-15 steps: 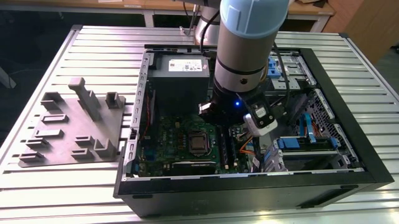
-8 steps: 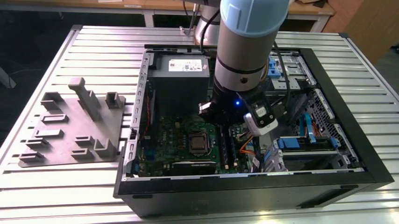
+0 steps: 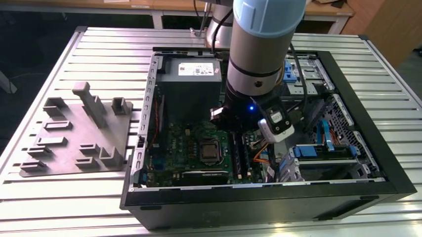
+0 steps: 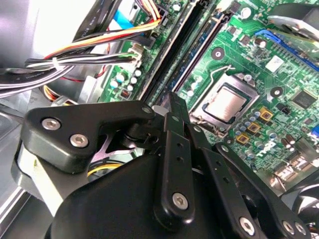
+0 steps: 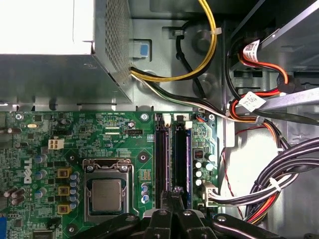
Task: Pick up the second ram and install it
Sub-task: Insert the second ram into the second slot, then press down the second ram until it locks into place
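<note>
The gripper (image 5: 172, 206) hovers low over the slot rails (image 5: 173, 159) right of the CPU (image 5: 106, 191), fingers pressed narrow, nothing visibly between them. The second ram (image 5: 188, 164) looks seated in the right-hand rail (hard to confirm). Risk: half-seated stick, or clipping the cables (image 5: 269, 186) nearby.

Green circuit board (image 5: 75, 134), black gripper (image 5: 172, 191), grey ribbed table (image 3: 66, 197), yellow cable (image 5: 209, 45), pale blue arm (image 3: 267, 17).
</note>
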You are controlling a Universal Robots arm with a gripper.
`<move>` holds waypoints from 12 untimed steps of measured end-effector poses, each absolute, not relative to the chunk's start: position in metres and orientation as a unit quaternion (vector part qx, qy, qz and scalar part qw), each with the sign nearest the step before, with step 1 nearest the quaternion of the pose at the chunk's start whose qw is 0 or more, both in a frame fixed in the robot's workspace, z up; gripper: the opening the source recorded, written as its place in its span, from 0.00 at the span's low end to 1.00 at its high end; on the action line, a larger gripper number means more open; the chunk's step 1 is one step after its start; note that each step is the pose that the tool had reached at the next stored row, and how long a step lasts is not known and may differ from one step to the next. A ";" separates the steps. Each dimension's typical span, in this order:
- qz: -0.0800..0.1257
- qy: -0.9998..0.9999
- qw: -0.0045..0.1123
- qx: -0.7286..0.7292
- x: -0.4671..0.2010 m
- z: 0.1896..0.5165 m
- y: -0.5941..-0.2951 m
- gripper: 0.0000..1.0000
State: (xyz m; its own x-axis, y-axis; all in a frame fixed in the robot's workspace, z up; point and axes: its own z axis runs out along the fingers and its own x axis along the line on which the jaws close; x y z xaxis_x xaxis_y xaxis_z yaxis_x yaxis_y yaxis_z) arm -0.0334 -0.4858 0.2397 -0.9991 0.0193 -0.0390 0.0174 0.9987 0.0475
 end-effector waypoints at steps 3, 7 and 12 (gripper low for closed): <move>0.024 0.999 0.020 0.009 -0.033 0.240 -0.486 0.10; 0.024 0.999 0.020 0.009 -0.033 0.241 -0.486 0.10; 0.024 0.999 0.020 0.009 -0.033 0.243 -0.486 0.10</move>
